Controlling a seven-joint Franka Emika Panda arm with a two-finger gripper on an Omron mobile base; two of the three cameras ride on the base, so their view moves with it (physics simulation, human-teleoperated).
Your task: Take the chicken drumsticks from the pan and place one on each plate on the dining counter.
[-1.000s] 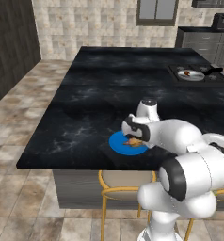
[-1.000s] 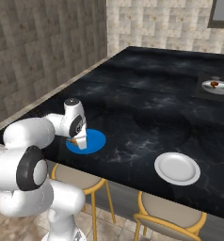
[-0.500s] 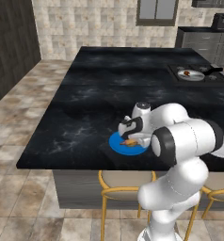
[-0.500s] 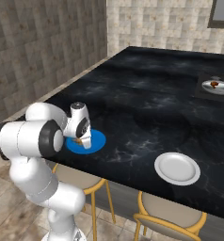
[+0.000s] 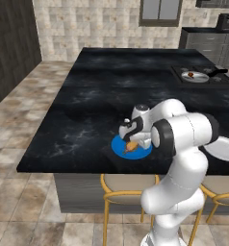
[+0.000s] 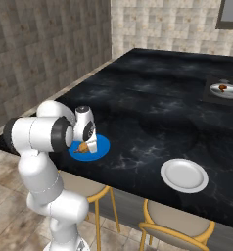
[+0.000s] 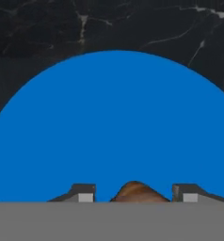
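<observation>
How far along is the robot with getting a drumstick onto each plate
About halfway. One drumstick is over the blue plate, sitting between the fingers of the gripper; whether it has been let go is unclear. The second drumstick lies in the pan on the far stove, and the white plate has nothing on it, so that trip remains.

even flat rendered light, soft faint shadows, glossy sheen, slightly blurry

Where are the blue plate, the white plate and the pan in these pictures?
blue plate (image 7: 114,117): hand view, bare middle of its face.
white plate (image 6: 184,175): right base view, centre of its face.
pan (image 5: 195,76): left base view, its round grey bowl, on the stove.
</observation>
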